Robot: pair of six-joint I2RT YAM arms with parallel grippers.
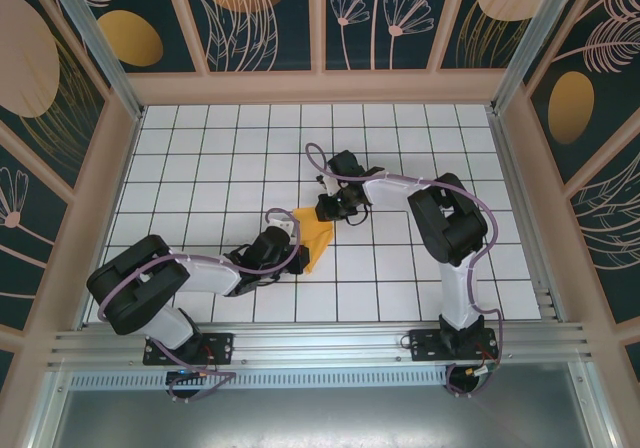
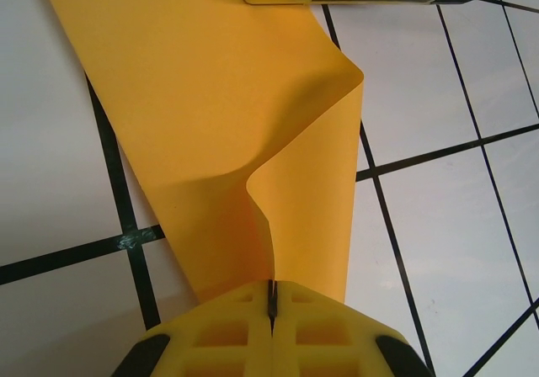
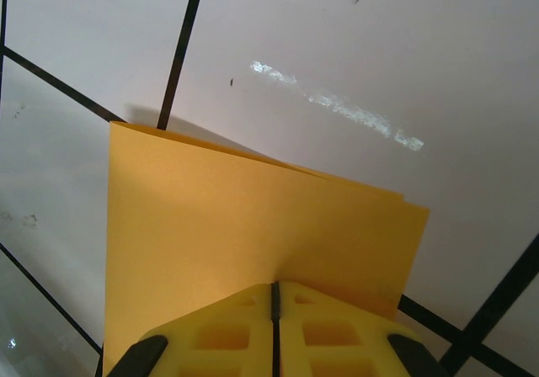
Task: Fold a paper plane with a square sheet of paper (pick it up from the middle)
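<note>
Paper (image 1: 316, 240) bridges left tool (image 2: 271, 300), right tool (image 3: 274, 298) over tiles (image 1: 200, 173).

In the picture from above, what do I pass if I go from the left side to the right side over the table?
Left arm → square sheet of paper → right arm.
</note>
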